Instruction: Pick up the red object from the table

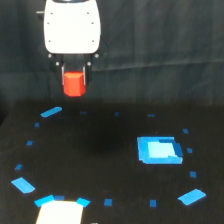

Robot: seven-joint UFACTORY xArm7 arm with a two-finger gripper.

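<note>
Aloft, well above the black table (100, 165) and up-left of its bright blue rectangle (159, 149), the white gripper (74, 75) clamps its fingers on the red object (74, 84), apparently lifted clear as the task demands.

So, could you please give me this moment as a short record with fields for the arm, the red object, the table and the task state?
arm: white gripper hangs at the upper part of the exterior view's left, pointing down
grip: fingers closed on either side of the red object
red object: held in the air, clear of the table
table: black, dotted with small blue tape marks; bright blue rectangle toward the exterior view's right
near edge: pale block, partly cut off
task state: object appears lifted
</note>
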